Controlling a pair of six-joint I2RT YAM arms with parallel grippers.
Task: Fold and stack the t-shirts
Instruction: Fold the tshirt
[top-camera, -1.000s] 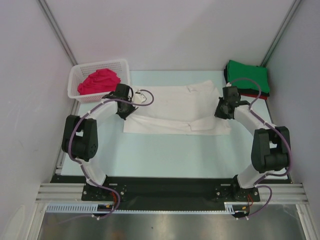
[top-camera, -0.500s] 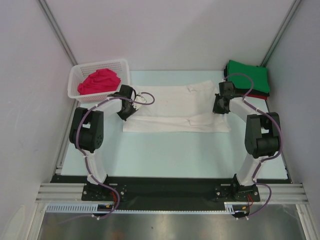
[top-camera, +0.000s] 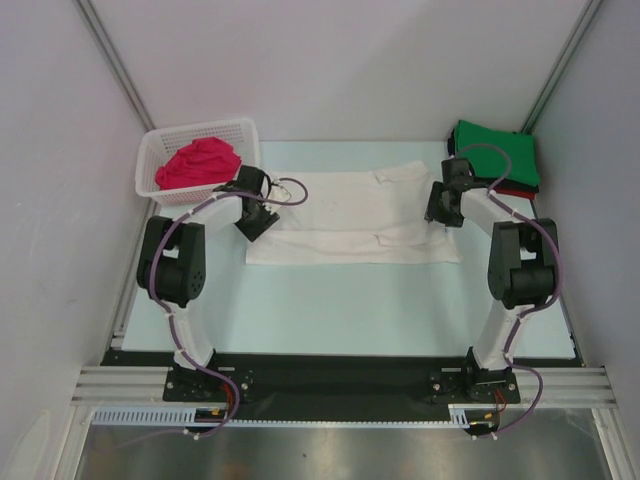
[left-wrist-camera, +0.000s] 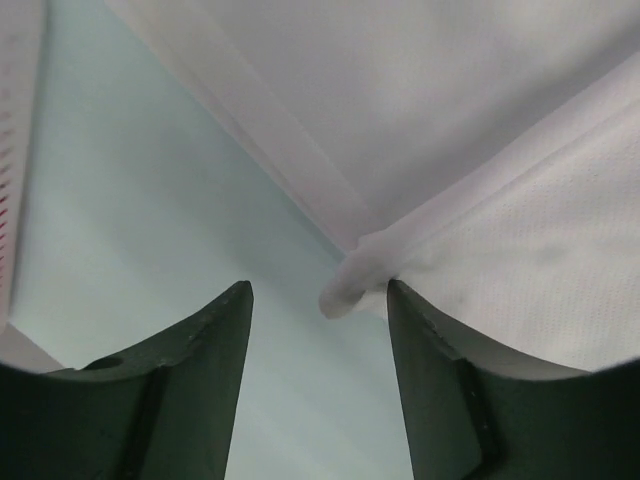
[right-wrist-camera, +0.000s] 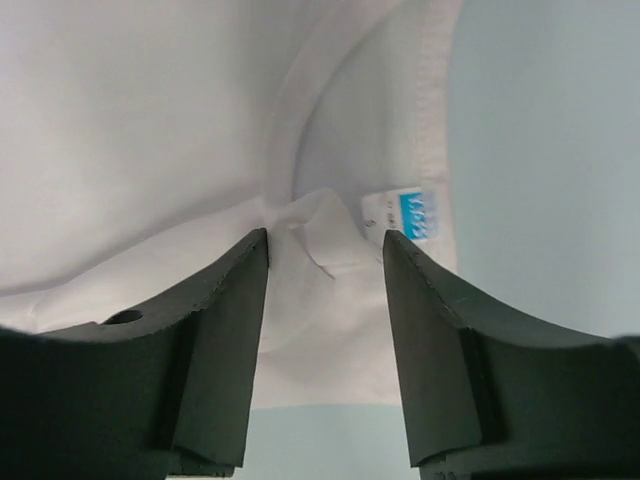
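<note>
White short-sleeved cloth t-shirt (top-camera: 350, 215) lies flat and partly folded on the pale green worktop (top-camera: 330, 300), its long axis running side to side between the arms, so each end lies at its own claw. Left claw (left-wrist-camera: 318, 290) has its jaws parted and grips nothing, with a rolled fold edge of the shirt just ahead between its fingers. Right claw (right-wrist-camera: 325, 240) is likewise parted and empty over the end carrying a small blue label (right-wrist-camera: 413, 213), and the folded green t-shirt (top-camera: 497, 150) lies nearer that arm.
</note>
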